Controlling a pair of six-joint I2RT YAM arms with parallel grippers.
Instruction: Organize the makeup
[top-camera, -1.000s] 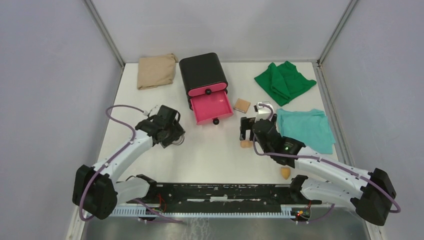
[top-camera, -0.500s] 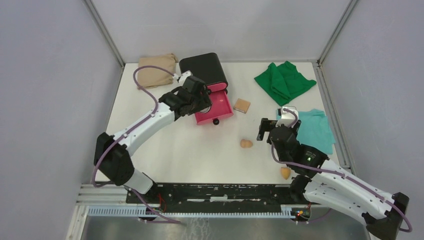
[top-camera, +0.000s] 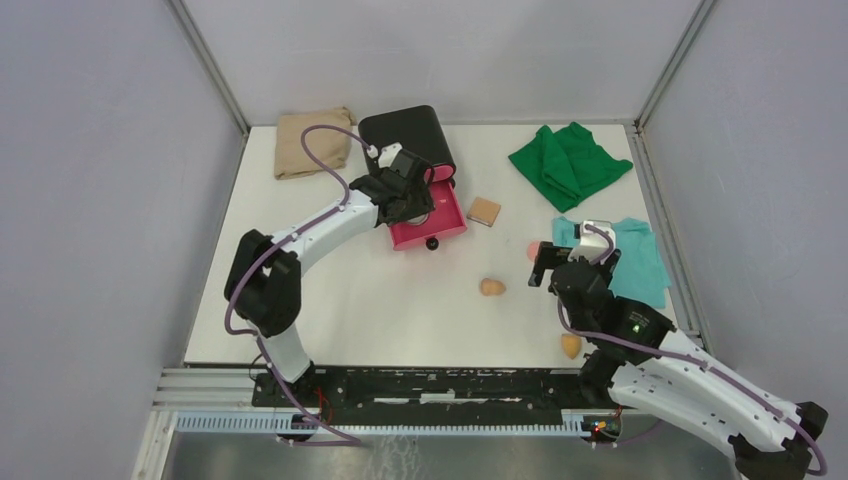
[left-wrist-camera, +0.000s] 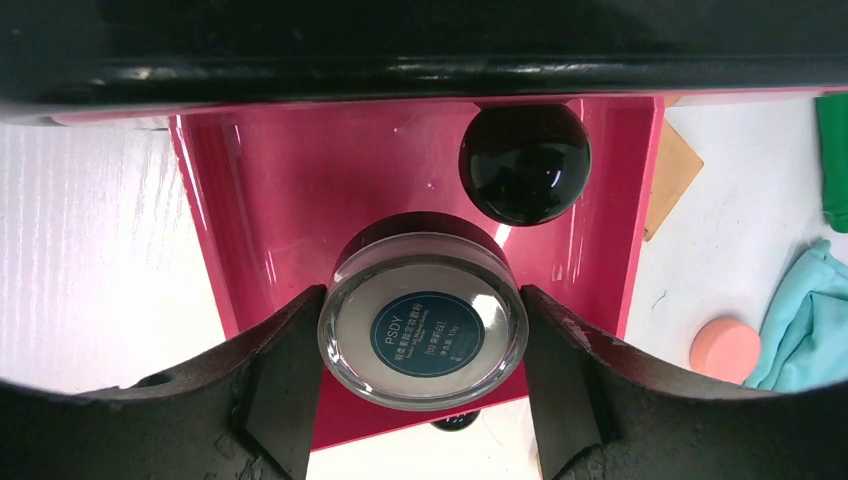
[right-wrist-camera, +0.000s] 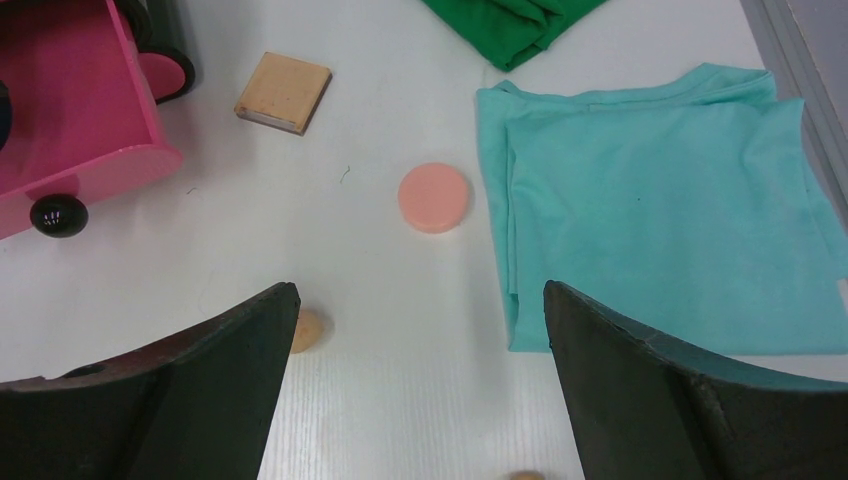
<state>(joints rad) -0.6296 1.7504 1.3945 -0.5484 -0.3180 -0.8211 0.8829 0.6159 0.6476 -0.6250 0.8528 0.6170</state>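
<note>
Left gripper (left-wrist-camera: 423, 312): shifted from the open tabletop left of the drawer to over pink drawer (left-wrist-camera: 270, 220), pinching round compact (left-wrist-camera: 425, 335) | Right gripper (right-wrist-camera: 418, 310): spread, empty, drawn back toward right edge | Pink round piece (right-wrist-camera: 433, 197): now uncovered, beside teal cloth (right-wrist-camera: 650, 210)

White tabletop (top-camera: 330, 300), faint wood-like grain in the wrist views. Plain grey walls on three sides: left wall (top-camera: 100, 200), back wall (top-camera: 440, 50), right wall (top-camera: 760, 150). Silver metal posts (top-camera: 210, 65) run up both back corners. Black mounting rail (top-camera: 450, 385) along the near table edge, pale slotted strip (top-camera: 400, 425) beneath it. Below that a dull shiny grey surface (top-camera: 450, 455), possibly sheet metal. Light even and diffuse, shadows soft.
</note>
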